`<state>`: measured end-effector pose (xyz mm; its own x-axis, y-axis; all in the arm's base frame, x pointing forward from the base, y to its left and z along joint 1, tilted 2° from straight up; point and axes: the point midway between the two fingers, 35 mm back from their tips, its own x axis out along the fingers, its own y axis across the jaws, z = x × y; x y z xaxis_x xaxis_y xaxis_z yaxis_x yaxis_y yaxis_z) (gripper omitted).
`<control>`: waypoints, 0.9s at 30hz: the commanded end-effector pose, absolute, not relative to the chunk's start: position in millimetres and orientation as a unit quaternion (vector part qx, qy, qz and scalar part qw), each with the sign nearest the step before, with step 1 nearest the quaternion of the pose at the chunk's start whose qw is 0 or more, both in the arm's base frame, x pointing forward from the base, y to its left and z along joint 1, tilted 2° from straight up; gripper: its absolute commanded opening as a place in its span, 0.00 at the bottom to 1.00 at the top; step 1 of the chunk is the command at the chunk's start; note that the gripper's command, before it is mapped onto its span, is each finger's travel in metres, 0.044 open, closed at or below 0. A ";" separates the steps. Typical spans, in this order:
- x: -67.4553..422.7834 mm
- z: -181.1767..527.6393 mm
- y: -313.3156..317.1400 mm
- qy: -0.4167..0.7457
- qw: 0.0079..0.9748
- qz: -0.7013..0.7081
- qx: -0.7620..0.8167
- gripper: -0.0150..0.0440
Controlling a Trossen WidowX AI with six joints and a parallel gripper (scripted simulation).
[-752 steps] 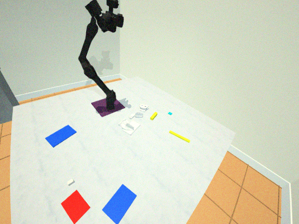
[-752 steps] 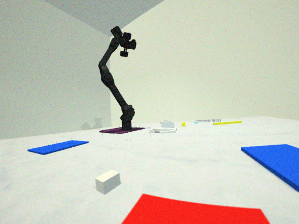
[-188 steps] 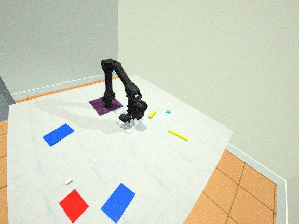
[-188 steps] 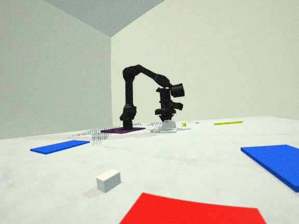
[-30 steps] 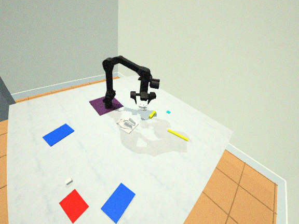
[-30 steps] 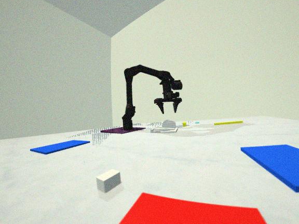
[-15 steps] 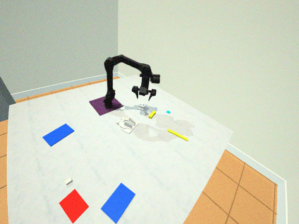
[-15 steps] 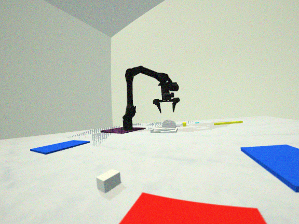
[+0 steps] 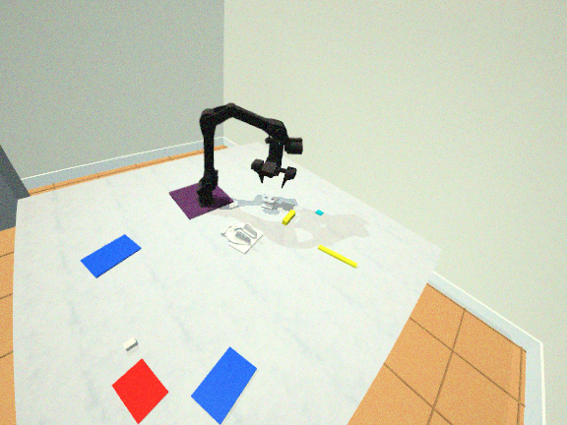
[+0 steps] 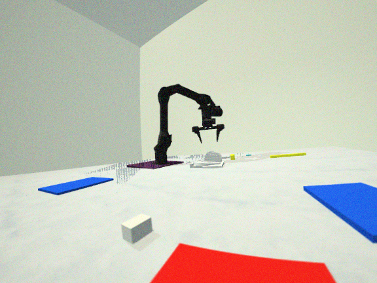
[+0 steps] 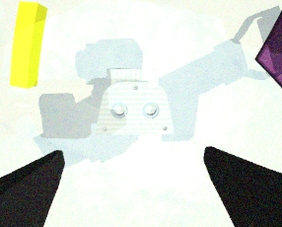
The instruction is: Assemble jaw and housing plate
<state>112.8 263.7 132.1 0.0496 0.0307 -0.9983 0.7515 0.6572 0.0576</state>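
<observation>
My gripper (image 9: 273, 184) (image 10: 209, 141) (image 11: 135, 157) is wide open and empty, fingers pointing down, high above the table. The white housing plate (image 9: 269, 202) (image 11: 135, 98) lies on the table below it; the wrist view shows its rounded-trapezoid outline, two round knobs or holes, three small dots and a ribbed block at its upper edge. The white base (image 9: 253, 244) (image 10: 196, 166) stands apart from the plate, nearer the top and exterior views, and is outside the wrist view. Grey-white jaws (image 9: 242, 237) (image 10: 213, 156) stand on it; their pins and gear teeth are too small to make out.
A yellow block (image 9: 288, 217) (image 10: 232, 157) (image 11: 27, 44) lies near the housing plate. A yellow bar (image 9: 338, 256) (image 10: 288, 155) and a cyan piece (image 9: 319, 212) lie farther right. The arm stands on a purple mat (image 9: 184, 204) (image 11: 273, 59). Blue panels, a red panel and a white block lie toward the cameras.
</observation>
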 end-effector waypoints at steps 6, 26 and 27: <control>113.6 96.8 263.0 0.629 0.655 -0.282 0.309 1.00; 114.5 77.1 263.4 0.629 0.655 -0.282 0.309 1.00; 114.6 76.8 263.4 0.629 0.655 -0.282 0.309 1.00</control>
<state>113.7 263.9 82.1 0.0475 0.0250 -0.9986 0.7557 0.6529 0.0522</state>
